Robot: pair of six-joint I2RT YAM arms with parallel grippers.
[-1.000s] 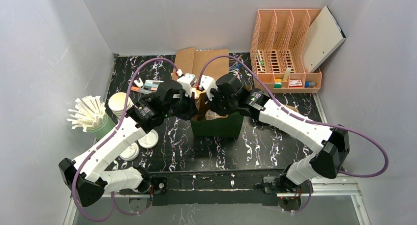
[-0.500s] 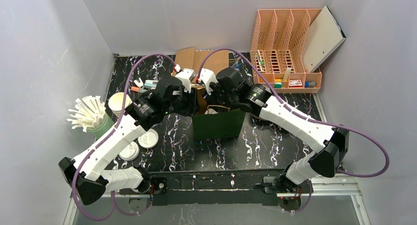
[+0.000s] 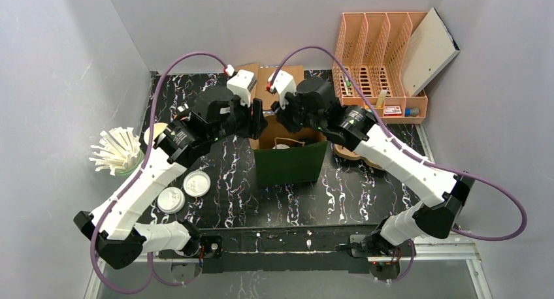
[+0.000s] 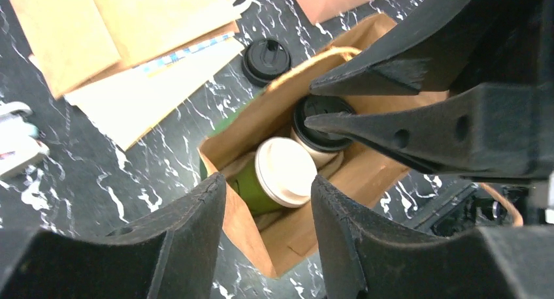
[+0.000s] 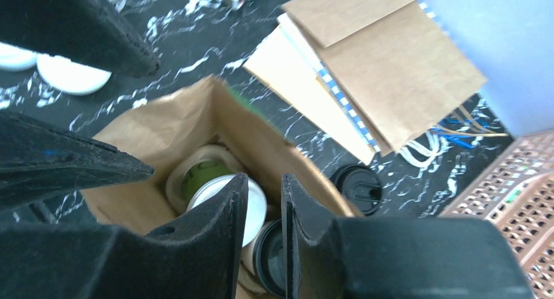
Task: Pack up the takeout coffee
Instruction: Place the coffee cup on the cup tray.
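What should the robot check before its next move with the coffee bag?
1. The green paper bag with brown inside stands upright with its mouth open: ok.
2. The green cup with white lid sits inside the bag: ok.
3. The paper cup with black lid sits inside next to it: ok.
4. The left gripper is open and holds nothing: ok.
5. The right gripper is a little open, holds nothing and is above the bag: ok.
6. Whether the loose black lid, lying on the black marbled table outside the bag, belongs inside: cannot tell.
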